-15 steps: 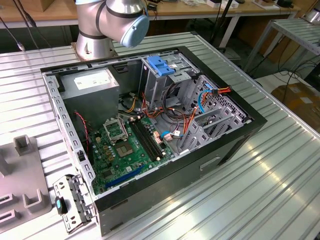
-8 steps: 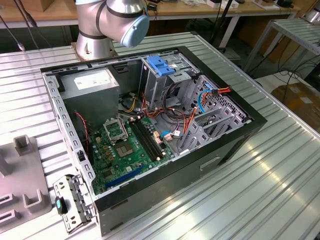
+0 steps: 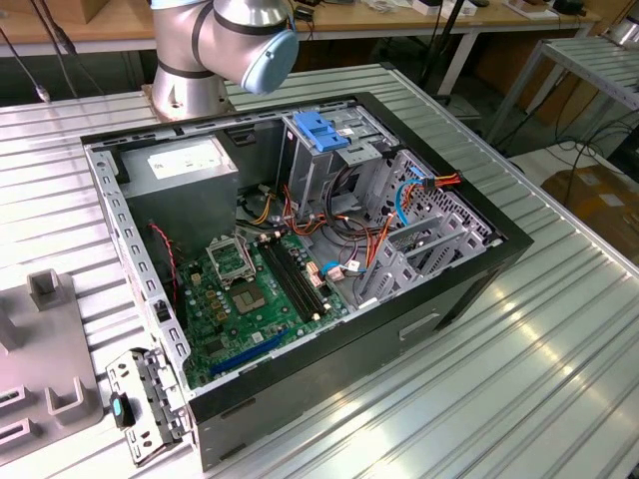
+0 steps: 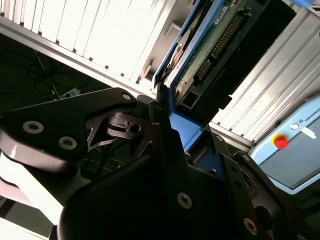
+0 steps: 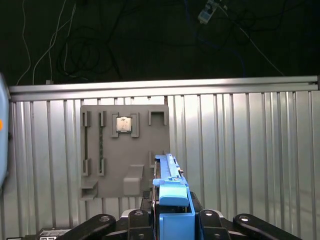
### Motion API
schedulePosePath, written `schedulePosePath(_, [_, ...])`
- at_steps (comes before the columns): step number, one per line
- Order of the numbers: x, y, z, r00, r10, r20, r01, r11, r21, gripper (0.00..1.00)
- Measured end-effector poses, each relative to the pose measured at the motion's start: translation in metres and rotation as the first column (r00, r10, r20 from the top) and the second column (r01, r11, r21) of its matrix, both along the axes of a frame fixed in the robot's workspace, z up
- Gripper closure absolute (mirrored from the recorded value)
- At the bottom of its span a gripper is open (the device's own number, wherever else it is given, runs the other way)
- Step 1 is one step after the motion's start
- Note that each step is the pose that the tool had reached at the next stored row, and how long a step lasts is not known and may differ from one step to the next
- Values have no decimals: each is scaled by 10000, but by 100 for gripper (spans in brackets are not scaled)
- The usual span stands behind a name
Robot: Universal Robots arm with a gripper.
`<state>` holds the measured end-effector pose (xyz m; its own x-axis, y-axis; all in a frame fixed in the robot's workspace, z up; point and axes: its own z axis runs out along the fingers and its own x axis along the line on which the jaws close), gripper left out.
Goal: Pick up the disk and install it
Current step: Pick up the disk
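Disk (image 5: 170, 172) is in the gripper (image 5: 174, 210), with the fingers (image 4: 162, 145) pinching it across its blue rails. In the first wrist view the disk is edge-on and stands straight out of the fingers, overlapping one edge of the grey plate (image 5: 110, 165). It does not touch the plate. The plate lies flat on the ribbed bench (image 5: 240, 160), with a chip (image 5: 123, 124) seated in one of its recesses. In the second wrist view the disk's green circuit-board face shows, with a blue rail along it. In the exterior view the open case (image 3: 469, 289) lies on the bench just to the exterior view's right of the plate. The cage (image 3: 324, 135) with its blue top sits inside the case, well apart from the plate.
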<state>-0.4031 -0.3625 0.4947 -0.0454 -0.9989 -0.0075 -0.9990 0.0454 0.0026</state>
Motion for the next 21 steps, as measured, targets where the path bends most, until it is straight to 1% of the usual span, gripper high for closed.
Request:
schedulePosePath(8, [66, 0, 0, 10000, 0, 0, 0, 10000, 0, 63])
schedulePosePath(11, [124, 0, 0, 10000, 0, 1, 0, 10000, 0, 63])
schedulePosePath(21, [235, 0, 0, 10000, 1, 0, -1, 10000, 0, 63])
